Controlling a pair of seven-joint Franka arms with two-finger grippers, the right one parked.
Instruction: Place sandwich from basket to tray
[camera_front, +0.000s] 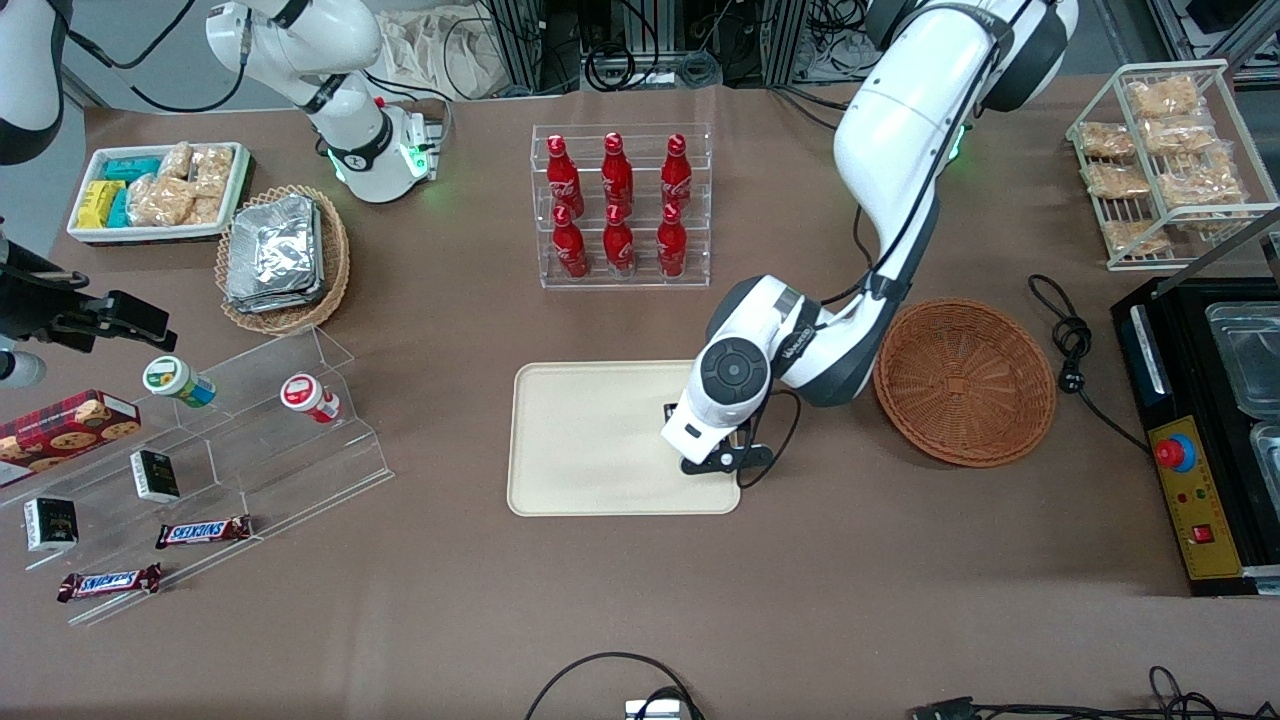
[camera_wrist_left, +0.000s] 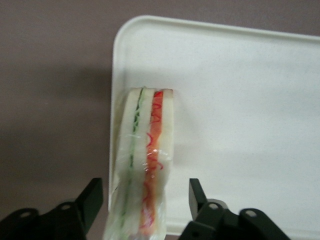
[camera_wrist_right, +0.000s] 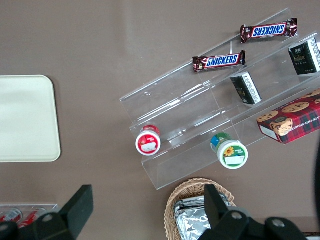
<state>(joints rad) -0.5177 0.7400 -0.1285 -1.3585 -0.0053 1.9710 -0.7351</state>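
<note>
Sandwich is lying on our tray, between our gripper's spread fingers, nearer the nine-o'clock one.

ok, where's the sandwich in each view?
Front: hidden under the gripper at the tray's edge nearest the basket.
Left wrist: sandwich lies on the tray edge, between the open fingers.
Right wrist: not in it; only one end of the tray.
Shared landmark: the tray.
</note>
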